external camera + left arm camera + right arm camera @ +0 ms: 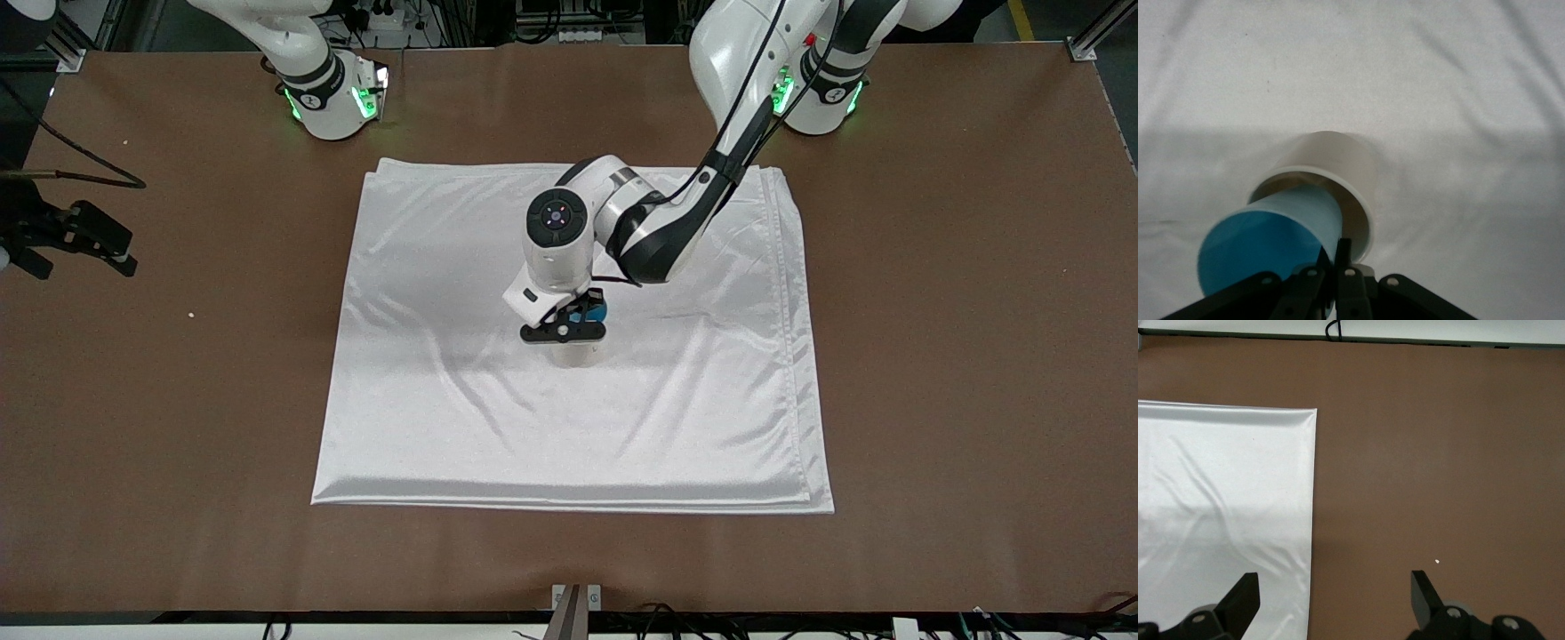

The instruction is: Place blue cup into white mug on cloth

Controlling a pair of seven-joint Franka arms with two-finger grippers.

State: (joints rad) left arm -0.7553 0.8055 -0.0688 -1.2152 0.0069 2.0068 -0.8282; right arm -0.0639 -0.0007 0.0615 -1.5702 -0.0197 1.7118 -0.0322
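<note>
Front view: left claw (564,333) low at the centre of the frame over the cloth (569,356), pinching the blue cup (590,311); white mug (576,354) just under it, mostly hidden. Right claw at the far left edge of this frame; that arm waiting.

Left wrist view: blue cup (1268,243) already partly inside the white mug (1338,173), rim pinched between the fingers (1341,257). Probably left: lowering fully, then letting go.

Right wrist view: right claw (1331,597) spread wide and empty, over the cloth (1225,507) edge and the bare table (1438,453); no cups visible here.
</note>
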